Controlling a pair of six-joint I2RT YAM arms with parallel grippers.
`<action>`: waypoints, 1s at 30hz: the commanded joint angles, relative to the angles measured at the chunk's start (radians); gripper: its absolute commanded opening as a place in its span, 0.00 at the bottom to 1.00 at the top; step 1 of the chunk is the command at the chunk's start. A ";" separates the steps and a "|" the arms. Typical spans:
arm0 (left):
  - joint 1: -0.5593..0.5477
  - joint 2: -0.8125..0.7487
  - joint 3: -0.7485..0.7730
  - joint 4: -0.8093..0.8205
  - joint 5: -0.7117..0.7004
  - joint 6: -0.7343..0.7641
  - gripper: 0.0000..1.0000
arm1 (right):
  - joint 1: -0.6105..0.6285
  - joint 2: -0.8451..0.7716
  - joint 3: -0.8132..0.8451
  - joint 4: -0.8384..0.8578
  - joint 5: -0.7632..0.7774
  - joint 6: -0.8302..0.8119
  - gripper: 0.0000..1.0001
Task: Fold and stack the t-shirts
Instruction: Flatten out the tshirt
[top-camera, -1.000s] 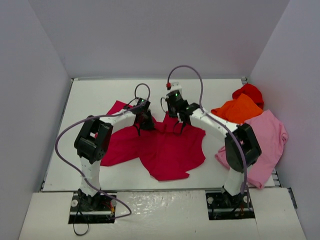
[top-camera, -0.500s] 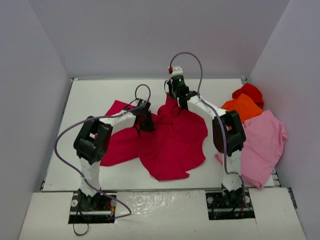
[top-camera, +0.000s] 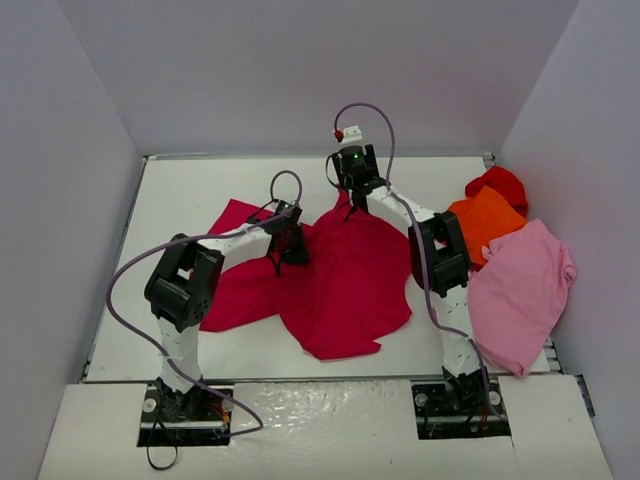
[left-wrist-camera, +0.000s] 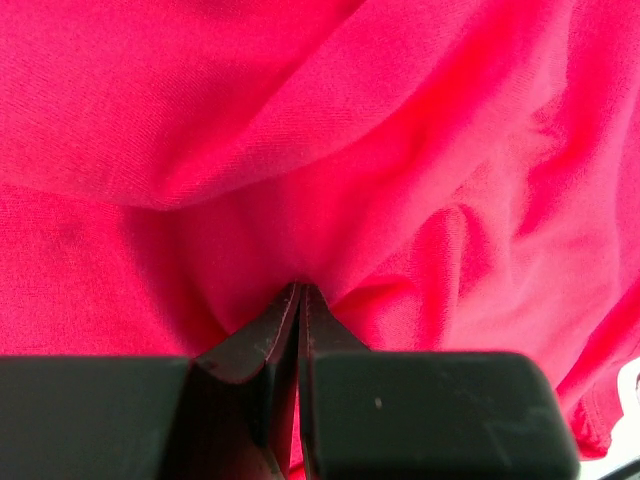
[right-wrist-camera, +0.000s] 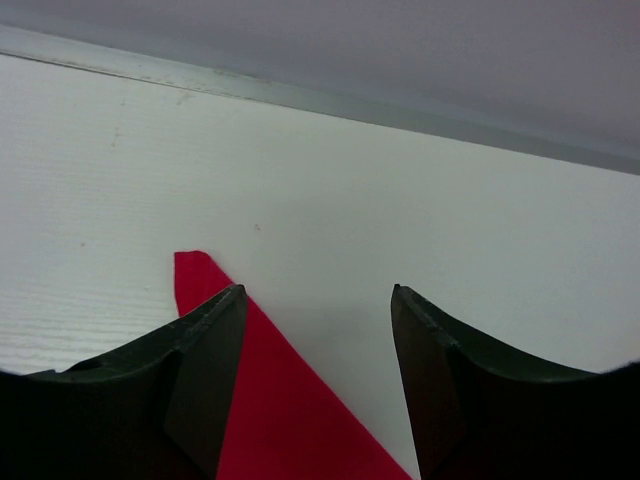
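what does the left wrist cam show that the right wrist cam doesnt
Only the left wrist view: the left gripper shut, pinching a fold of the crimson t-shirt, whose cloth fills the frame. Only the right wrist view: the right gripper open, gripping nothing, over the white table, with the back wall beyond. Both: the crimson t-shirt, for the right wrist just a pointed corner lying flat.

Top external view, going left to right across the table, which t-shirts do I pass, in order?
crimson t-shirt → orange t-shirt → light pink t-shirt. The bright red t-shirt lies behind the orange one, over the same stretch, so it is left out of the order.
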 joint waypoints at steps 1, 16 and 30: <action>-0.018 -0.058 -0.047 -0.099 -0.068 0.006 0.00 | -0.029 -0.089 0.041 0.062 0.152 0.071 0.76; -0.025 -0.228 0.086 -0.254 -0.383 0.142 0.00 | -0.052 -0.400 -0.400 -0.051 -0.071 0.335 0.72; -0.026 -0.168 0.035 -0.187 -0.216 0.061 0.00 | -0.010 -0.208 -0.337 -0.077 -0.409 0.333 0.69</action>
